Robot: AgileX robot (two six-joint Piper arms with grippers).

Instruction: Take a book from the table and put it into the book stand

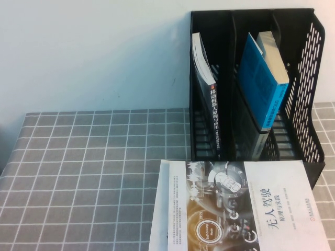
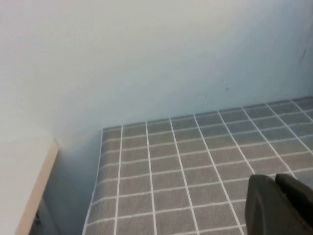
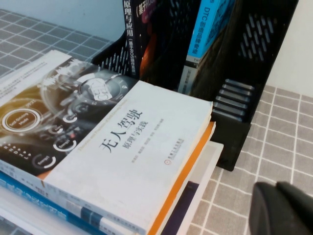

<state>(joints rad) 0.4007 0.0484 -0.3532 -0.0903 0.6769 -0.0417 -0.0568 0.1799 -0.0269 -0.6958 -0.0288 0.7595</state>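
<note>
The dark book (image 1: 213, 112) with white spine text stands leaning in the left compartment of the tall black book stand (image 1: 309, 78). Its spine also shows in the right wrist view (image 3: 139, 29), inside the stand (image 3: 259, 54). Neither gripper shows in the high view. My left gripper (image 2: 275, 178) is shut and empty, well above the grey grid table (image 2: 186, 161), far from the stand. My right gripper (image 3: 277, 187) is shut and empty, above the cloth beside the book stack and in front of the stand.
A thick blue book (image 1: 261, 78) leans in the stand's middle compartment. A white-and-brown book (image 1: 235, 209) lies on top of a stack of books (image 3: 73, 210) in front of the stand. The table (image 1: 78, 172) stretches left. A pale wall stands behind.
</note>
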